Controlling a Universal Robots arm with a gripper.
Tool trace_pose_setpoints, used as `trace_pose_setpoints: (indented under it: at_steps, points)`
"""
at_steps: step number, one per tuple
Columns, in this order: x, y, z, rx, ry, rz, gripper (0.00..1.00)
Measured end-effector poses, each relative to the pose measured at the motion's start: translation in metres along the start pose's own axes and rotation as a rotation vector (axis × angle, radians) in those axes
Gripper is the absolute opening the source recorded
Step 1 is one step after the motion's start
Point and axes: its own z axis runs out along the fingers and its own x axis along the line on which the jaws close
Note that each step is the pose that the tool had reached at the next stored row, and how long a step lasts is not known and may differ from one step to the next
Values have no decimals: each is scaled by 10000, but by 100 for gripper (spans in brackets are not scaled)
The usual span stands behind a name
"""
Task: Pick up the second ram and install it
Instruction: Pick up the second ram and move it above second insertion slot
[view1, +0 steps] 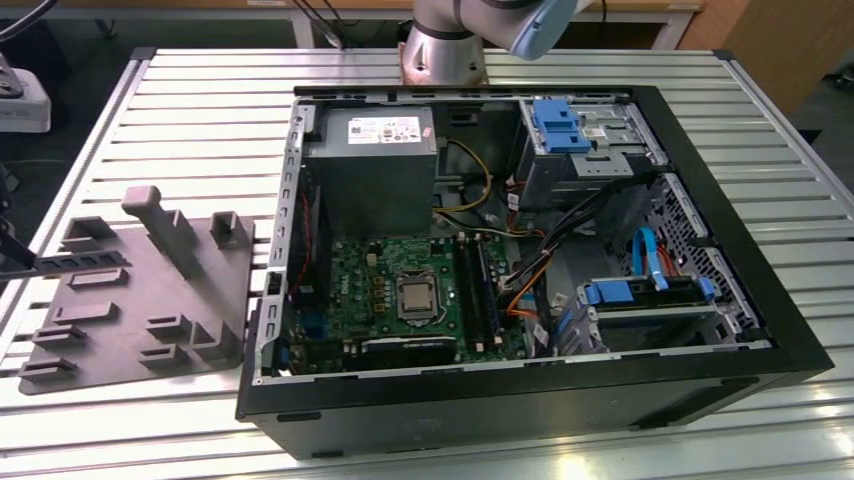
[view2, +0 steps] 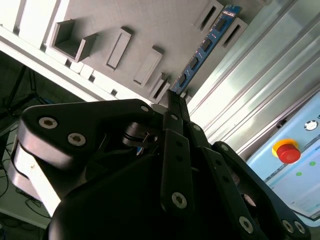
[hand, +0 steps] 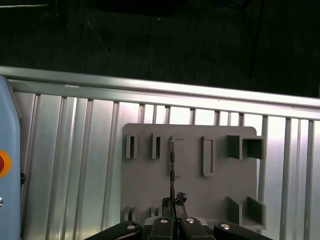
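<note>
Second ram (view2: 205, 47) held by one end at the grey tray (view1: 134, 340), on the exterior view's left.
I judge the gripper (view2: 173, 102) pinched shut on its near end; its long axis runs straight out from the fingertips; the open computer case (view1: 534, 410) sits well apart, rightward.

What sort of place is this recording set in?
Probably a robotics lab bench for computer assembly: an open computer case on a slatted metal table, a grey moulded tray, and the hand gripping a memory stick.
</note>
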Motion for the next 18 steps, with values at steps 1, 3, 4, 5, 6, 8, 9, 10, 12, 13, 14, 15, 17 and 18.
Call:
trace_pose_setpoints:
  at_steps: [1, 3, 4, 5, 6, 8, 9, 10, 12, 13, 14, 15, 17, 18]
  points:
    - [0, 0, -7, 1, -6, 0, 11]
    - [-2, 1, -21, 1, -18, -1, 11]
    - [-2, 1, -28, 2, -24, -1, 11]
    - [-2, 1, -35, 2, -31, -1, 11]
    - [-3, 2, -42, 3, -36, -2, 11]
    - [-4, 2, -56, 3, -46, -2, 11]
    - [-4, 3, -63, 3, -52, -3, 11]
    - [-5, 3, -70, 5, -58, -2, 11]
    - [-6, 4, -86, 5, -68, -3, 11]
    - [-7, 4, -94, 5, -74, -3, 11]
    - [-7, 4, -102, 6, -79, -3, 11]
    - [-8, 5, -110, 6, -84, -4, 11]
    - [-9, 5, -126, 6, -94, -4, 11]
    - [-9, 6, -134, 7, -99, -5, 11]
